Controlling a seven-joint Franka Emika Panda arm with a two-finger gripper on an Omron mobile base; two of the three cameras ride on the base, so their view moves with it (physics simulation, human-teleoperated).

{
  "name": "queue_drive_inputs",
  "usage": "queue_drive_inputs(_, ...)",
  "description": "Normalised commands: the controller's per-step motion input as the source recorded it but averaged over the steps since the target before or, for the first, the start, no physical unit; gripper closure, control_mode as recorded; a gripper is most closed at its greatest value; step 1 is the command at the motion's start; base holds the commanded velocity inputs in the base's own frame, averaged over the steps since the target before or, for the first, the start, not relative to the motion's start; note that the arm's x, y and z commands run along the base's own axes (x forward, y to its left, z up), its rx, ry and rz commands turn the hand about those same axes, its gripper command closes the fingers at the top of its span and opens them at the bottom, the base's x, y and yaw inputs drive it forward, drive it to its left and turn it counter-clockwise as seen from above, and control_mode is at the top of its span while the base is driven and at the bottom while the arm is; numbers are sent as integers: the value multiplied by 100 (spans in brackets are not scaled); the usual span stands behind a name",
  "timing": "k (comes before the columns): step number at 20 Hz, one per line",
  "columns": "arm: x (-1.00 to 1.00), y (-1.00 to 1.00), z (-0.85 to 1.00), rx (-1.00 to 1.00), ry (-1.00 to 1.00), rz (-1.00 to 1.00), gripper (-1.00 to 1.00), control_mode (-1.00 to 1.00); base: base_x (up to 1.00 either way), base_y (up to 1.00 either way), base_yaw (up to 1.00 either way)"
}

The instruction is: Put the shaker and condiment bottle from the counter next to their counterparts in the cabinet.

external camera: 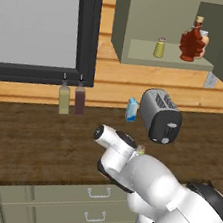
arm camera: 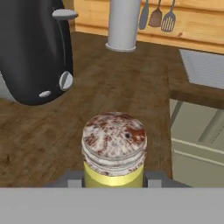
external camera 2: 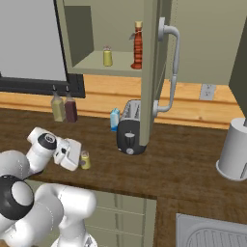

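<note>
Shaker (arm camera: 113, 155) gripped in claw (arm camera: 113, 183) on counter (arm camera: 131, 87), cabinet (external camera: 165, 55) shelf holding matching shaker (external camera: 160, 47), condiment bottle (external camera: 192, 42)

Black toaster (external camera: 159, 115) beside blue-white carton (external camera: 131, 109) (two slim bottles (external camera: 71, 97) leftward).

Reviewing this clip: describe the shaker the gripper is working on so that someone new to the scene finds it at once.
Start at the black toaster on the dark wood counter. In front of it, near the counter's front edge, stands the shaker, small and yellow-green with a speckled grey cap, with the gripper shut on it. Its twin stands up on the cabinet shelf.
</note>
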Motion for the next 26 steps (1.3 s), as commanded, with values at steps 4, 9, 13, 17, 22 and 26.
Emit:
queue_drive_inputs(4, 0, 5, 100, 2, 4, 13, 100, -100, 0, 0, 0)
queue_drive_inputs(9, -2, 0, 100, 4, 8, 17, 100, -100, 0, 0, 0)
queue_drive_inputs(13, -1, 0, 99, 4, 19, 29, 100, -100, 0, 0, 0)
queue_drive_inputs(17, 0, 0, 85, 8, 20, 44, 100, -100, 0, 0, 0)
queue_drive_inputs(22, 1, 0, 80, 11, 16, 48, 100, -100, 0, 0, 0)
queue_drive_inputs(26, 42, 0, 87, 4, 16, 52, 100, -100, 0, 0, 0)
